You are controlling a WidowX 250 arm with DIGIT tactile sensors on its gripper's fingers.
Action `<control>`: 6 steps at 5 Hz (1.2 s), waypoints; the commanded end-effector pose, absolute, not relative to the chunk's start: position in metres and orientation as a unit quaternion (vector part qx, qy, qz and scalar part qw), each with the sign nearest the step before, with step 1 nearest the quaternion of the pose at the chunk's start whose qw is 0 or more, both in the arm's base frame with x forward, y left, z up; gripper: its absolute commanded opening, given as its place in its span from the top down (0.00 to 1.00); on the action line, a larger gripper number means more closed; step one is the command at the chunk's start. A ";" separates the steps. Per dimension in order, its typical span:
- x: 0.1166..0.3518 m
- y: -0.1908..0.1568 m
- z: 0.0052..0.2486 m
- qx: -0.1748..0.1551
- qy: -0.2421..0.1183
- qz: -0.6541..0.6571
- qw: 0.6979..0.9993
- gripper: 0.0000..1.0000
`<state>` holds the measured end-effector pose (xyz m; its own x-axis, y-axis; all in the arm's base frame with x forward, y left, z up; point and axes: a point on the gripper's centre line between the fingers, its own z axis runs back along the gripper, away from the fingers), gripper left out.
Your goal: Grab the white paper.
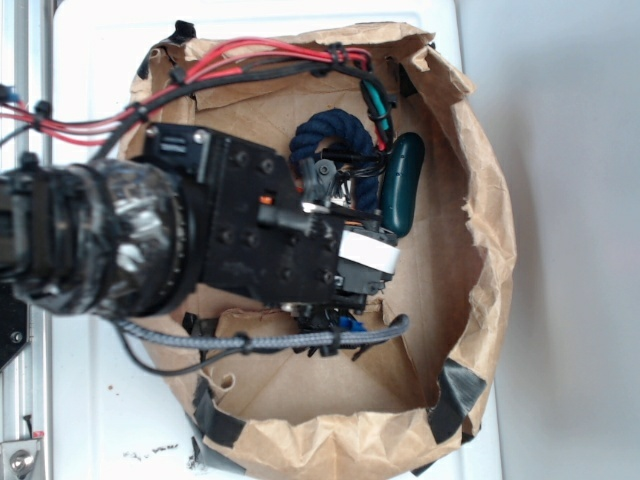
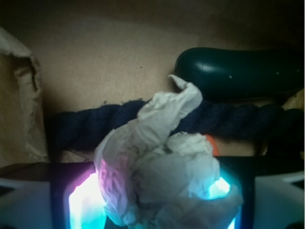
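In the wrist view the white paper (image 2: pixel 162 176) is a crumpled wad that fills the space between my two glowing pads (image 2: pixel 86 205), with one twisted tip sticking up over the rope. My gripper (image 2: pixel 155 202) is shut on it, both sides pressing into the wrinkles. From outside, the gripper (image 1: pixel 350 262) reaches down inside the brown paper bag (image 1: pixel 470 250). The arm and a white pad (image 1: pixel 368 252) hide the paper there.
A dark blue rope (image 2: pixel 86 126) lies across the bag floor just behind the paper; it shows as a loop (image 1: pixel 325 135) from outside. Past it rests a dark green cucumber-shaped toy (image 2: pixel 238 71) (image 1: pixel 405 185). An orange sliver (image 2: pixel 213 144) peeks beside the paper. Bag walls ring everything.
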<state>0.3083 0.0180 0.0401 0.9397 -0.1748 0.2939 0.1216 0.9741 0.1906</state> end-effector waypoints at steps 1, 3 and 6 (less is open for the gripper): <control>0.324 0.028 0.096 0.061 -0.166 -0.035 0.984 1.00; 0.308 0.053 0.154 0.074 -0.133 0.018 0.988 1.00; 0.272 0.046 0.190 0.106 -0.156 -0.026 0.982 1.00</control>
